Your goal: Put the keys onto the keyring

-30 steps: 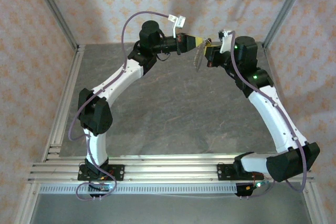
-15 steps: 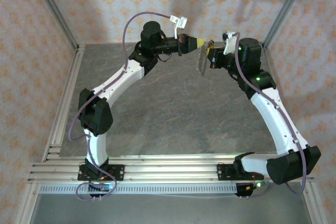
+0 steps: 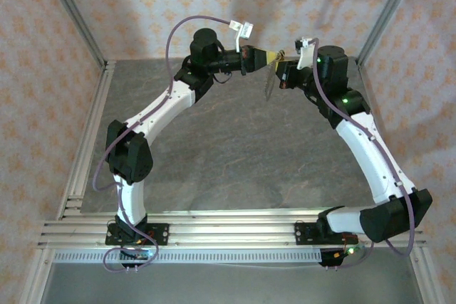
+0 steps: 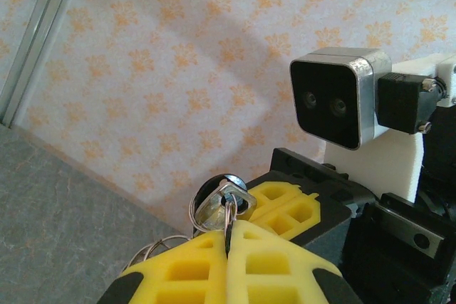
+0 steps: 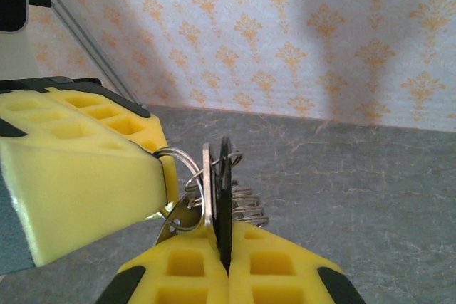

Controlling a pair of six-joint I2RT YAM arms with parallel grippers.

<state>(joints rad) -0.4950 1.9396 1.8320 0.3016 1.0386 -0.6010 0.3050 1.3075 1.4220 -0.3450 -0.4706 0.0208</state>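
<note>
Now, upper centre of the top view: my left gripper (image 3: pixel 272 56) is clenched on the keyring (image 4: pixel 194 208), and my right gripper (image 5: pixel 226 250) pinches the key (image 5: pixel 224 183) by its dark head, both raised above the table (image 3: pixel 214 154)

Key (image 5: pixel 225 204) base unseen between fingers (image 5: pixel 187 265)
</note>
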